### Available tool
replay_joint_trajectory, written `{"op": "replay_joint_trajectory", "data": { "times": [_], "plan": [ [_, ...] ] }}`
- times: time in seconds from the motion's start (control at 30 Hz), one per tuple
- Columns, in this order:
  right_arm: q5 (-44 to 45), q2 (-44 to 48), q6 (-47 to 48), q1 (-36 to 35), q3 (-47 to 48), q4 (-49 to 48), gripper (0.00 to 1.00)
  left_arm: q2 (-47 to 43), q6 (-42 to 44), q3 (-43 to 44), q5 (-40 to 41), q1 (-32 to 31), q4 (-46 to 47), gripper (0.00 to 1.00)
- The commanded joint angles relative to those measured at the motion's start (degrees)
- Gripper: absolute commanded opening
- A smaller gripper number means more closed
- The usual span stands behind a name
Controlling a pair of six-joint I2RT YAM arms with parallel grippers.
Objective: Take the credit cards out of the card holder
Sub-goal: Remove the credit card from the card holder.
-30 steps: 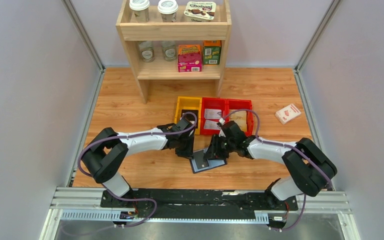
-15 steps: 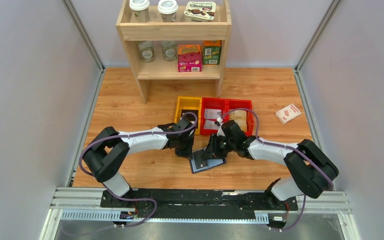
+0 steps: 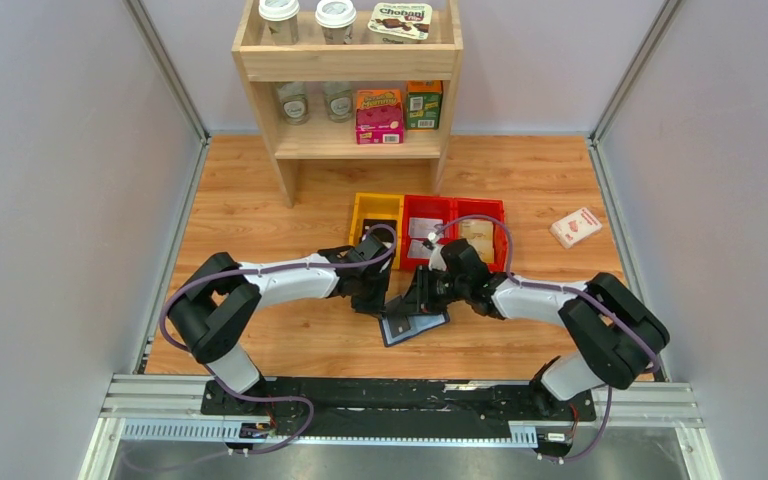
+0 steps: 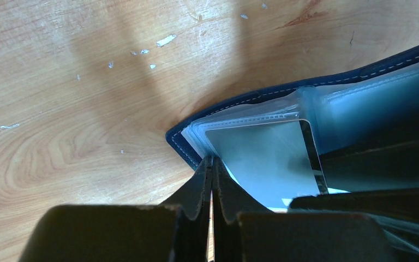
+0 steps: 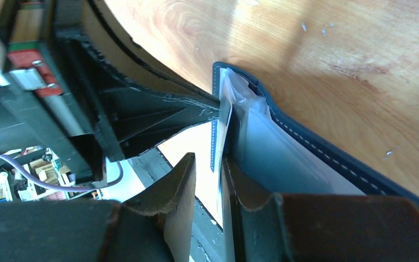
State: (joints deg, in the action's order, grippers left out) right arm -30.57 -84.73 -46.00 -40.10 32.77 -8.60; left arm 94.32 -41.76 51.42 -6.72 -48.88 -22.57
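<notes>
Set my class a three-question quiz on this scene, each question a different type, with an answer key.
1. True or false: the card holder is snapped shut.
2. What lies alone on the table, to the right of the trays? A) mug B) white-and-red box C) spoon
3. Which gripper's fingers are pressed together at the holder's corner?
Key: 1 false, it lies open, clear sleeves showing; 2 B; 3 the left gripper; the right gripper shows a gap.

Wooden shelf [image 3: 348, 62] at the back, yellow bin [image 3: 375, 200] and red bins [image 3: 452, 203] before it, white-and-red box [image 3: 575, 227] rightward.
</notes>
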Motion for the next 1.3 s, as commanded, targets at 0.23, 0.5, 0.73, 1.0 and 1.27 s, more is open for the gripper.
{"op": "replay_joint_trajectory", "data": {
  "times": [0.23, 0.5, 0.73, 1.0, 1.27],
  "plan": [
    [-4.15, -3.95, -0.94, -1.48, 2.21, -6.16, 0.28, 3.50, 2.38, 0.79, 5.05, -0.95, -2.39, 0.01],
    [-7.05, -0.97, -2.60, -0.33, 0.01, -10.20, 0.27, 4.20, 3.26, 1.40, 6.55, -1.13, -4.94, 0.00],
    [-7.93, 0.79, -3.13, 1.60, -1.83, -11.26, 0.23, 4.55, 3.35, 1.58, 7.86, -1.21, -5.03, 0.00],
    [-8.81, 1.85, -2.78, 3.27, -3.24, -11.26, 0.21, 5.08, 3.53, 1.75, 7.51, -1.21, -4.94, 0.00],
    [-10.21, 2.64, -2.61, 5.29, -4.82, -12.32, 0.16, 5.17, 3.61, 1.75, 7.16, -1.21, -4.77, 0.00]
  ]
}}
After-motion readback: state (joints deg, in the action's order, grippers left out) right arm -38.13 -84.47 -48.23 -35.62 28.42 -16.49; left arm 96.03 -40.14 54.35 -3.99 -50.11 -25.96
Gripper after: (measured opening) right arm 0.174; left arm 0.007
